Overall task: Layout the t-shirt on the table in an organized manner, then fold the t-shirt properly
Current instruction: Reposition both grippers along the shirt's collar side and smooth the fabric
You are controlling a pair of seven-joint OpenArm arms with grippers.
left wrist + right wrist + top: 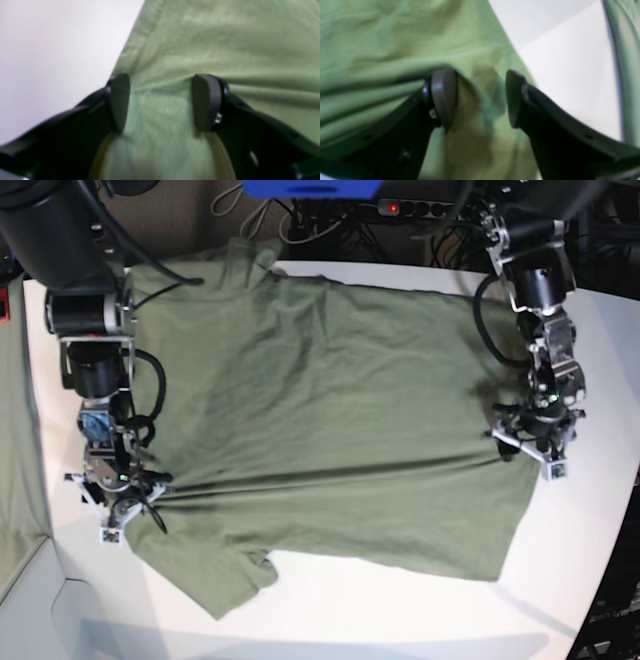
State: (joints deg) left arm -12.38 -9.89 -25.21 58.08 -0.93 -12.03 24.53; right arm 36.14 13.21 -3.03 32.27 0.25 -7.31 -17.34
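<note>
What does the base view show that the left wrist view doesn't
Only the base view shows the whole t-shirt spread flat, both arms, the right gripper at the opposite side edge, and cables behind the table. Only the left wrist view shows the left gripper close up, jaws apart, straddling cloth beside the shirt's edge. Both show green fabric on white tabletop and wrinkles near that gripper.
</note>
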